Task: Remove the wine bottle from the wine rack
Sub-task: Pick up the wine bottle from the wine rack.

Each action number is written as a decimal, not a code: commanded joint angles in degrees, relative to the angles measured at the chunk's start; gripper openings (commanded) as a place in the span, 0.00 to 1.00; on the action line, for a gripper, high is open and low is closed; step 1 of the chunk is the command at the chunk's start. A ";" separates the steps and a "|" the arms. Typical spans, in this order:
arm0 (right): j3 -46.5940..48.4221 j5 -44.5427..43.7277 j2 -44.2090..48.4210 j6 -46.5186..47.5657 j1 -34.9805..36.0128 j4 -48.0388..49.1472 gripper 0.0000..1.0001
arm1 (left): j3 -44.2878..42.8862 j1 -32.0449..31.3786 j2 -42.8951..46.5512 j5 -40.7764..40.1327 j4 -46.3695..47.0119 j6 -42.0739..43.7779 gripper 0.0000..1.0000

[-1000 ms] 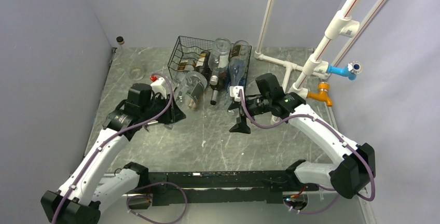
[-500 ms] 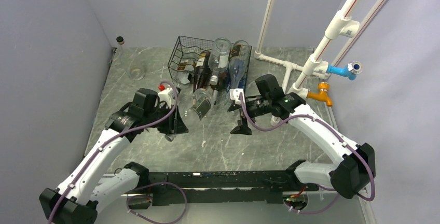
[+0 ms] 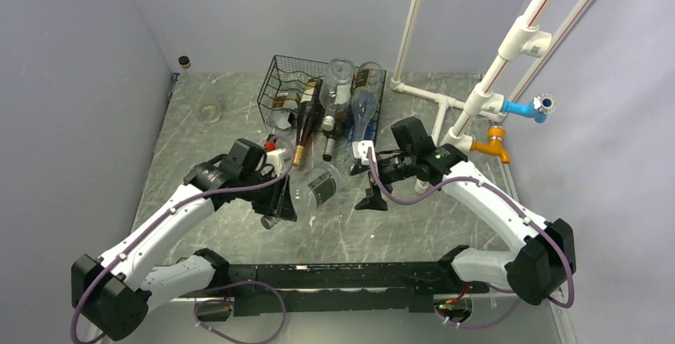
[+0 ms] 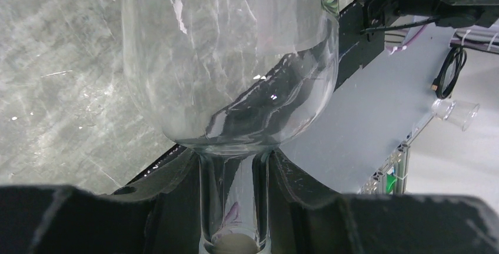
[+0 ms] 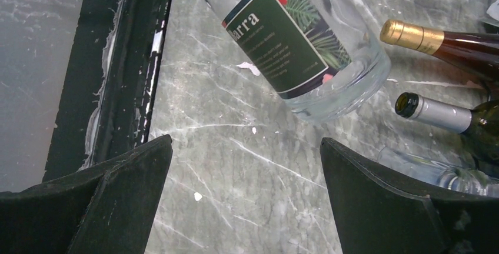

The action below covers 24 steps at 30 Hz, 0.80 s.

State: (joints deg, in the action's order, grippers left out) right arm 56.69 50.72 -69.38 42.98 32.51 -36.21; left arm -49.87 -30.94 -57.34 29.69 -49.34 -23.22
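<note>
My left gripper [image 3: 276, 207] is shut on the neck of a clear glass wine bottle [image 3: 317, 189] with a dark green label and holds it over the table, clear of the black wire-mesh wine rack [image 3: 282, 81] at the back. The left wrist view shows the bottle's neck [image 4: 234, 207] clamped between my fingers, its shoulder above. The right wrist view shows the bottle's labelled body [image 5: 294, 36]. My right gripper [image 3: 370, 194] is open and empty, pointing down at the table just right of the bottle.
Several other bottles lie in the rack with necks toward me, among them a gold-capped brown one [image 3: 302, 133] and a silver-capped green one [image 3: 329, 143]. White pipes with blue [image 3: 527, 109] and orange [image 3: 492, 143] taps stand right. A tall clear bottle stands back left.
My left gripper has drawn the clear bottle out of the rack, toward me and to the right. The right gripper has barely moved.
</note>
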 commanded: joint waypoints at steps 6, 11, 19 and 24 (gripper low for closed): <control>-2.86 2.96 -0.54 3.99 0.99 3.07 1.00 | -5.03 -5.16 -4.54 6.92 10.49 2.05 0.00; -5.37 3.02 -1.06 7.76 2.12 4.19 1.00 | -6.48 -7.06 -7.74 7.15 9.19 2.74 0.00; -9.47 -1.51 -2.05 12.01 4.30 9.06 1.00 | -8.10 -9.20 -10.52 8.19 8.04 2.83 0.00; -11.67 -6.25 -2.05 10.53 5.76 14.89 1.00 | -8.21 -10.16 -11.83 10.04 7.88 2.70 0.00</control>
State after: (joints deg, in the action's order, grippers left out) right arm 46.33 47.94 -71.48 52.45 37.21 -28.51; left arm -53.01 -40.14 -69.89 31.31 -49.04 -23.14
